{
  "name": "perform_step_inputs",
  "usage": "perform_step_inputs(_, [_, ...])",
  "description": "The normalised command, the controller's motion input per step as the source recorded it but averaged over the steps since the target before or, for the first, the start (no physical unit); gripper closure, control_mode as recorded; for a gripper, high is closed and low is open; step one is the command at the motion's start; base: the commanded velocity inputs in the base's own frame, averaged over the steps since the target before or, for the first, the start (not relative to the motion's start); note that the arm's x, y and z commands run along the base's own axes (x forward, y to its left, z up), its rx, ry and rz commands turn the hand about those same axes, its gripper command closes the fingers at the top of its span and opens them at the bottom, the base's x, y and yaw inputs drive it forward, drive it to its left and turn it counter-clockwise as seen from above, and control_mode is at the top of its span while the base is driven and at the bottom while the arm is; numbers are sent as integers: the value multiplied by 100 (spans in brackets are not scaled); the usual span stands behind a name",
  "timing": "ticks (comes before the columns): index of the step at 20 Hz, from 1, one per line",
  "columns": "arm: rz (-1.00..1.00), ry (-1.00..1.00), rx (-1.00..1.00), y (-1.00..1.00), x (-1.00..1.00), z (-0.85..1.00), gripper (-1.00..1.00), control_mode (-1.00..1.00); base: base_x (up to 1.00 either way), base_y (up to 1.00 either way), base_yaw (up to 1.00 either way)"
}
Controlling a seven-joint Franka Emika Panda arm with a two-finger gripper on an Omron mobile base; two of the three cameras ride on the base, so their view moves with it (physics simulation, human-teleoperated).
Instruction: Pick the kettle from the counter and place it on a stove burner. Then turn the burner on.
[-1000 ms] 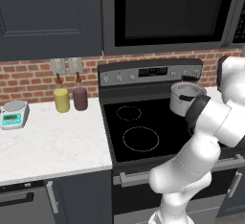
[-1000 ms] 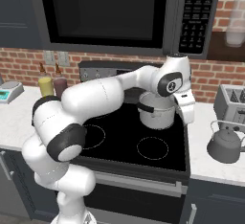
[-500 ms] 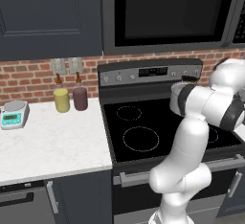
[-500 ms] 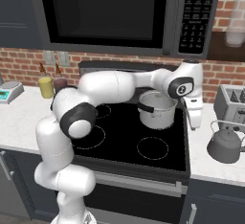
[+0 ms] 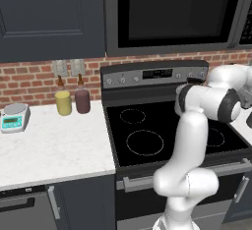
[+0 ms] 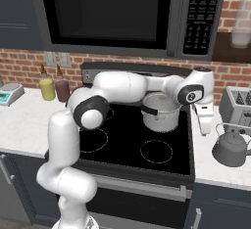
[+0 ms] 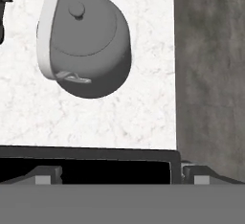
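Note:
The dull-grey kettle (image 6: pixel 230 148) stands upright on the white counter (image 6: pixel 212 173) right of the stove, in front of a toaster. My gripper (image 6: pixel 206 128) hangs open just left of it, above the counter's edge, with nothing between its fingers. In the hand view the kettle (image 7: pixel 89 42) is seen from above at the upper left, its arched handle on its left side, well ahead of my gripper (image 7: pixel 119 171). The large stove burner (image 5: pixel 144 142) is a white-outlined circle at the front left of the black cooktop, with nothing on it.
A shiny steel pot (image 6: pixel 161 111) sits on the back right burner, close to my forearm. A toaster (image 6: pixel 238 106) stands behind the kettle. Two bottles (image 5: pixel 72 101) and a small scale (image 5: pixel 14 117) are on the left counter. The stove's knobs (image 5: pixel 118 80) line its back panel.
My arm has swung right, from over the steel pot to the counter's edge beside the kettle. The jaws have stayed open. The kettle and pot have not moved.

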Motion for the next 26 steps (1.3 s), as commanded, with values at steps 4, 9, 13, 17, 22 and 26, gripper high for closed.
perform_step_inputs(4, [0,0,0,-38,29,0,-100,-100,0,0,0])
perform_step_inputs(9, [0,1,0,-31,37,0,-100,-100,0,0,0])
perform_step_inputs(13, [1,0,0,-30,43,0,-100,-100,0,0,0])
perform_step_inputs(17, [0,0,0,-11,34,-16,-100,-100,0,0,0])
perform_step_inputs(22, [0,0,0,0,15,-44,-100,-100,0,0,0])
perform_step_inputs(26, [0,0,-4,-5,18,-45,-100,-100,0,0,0])
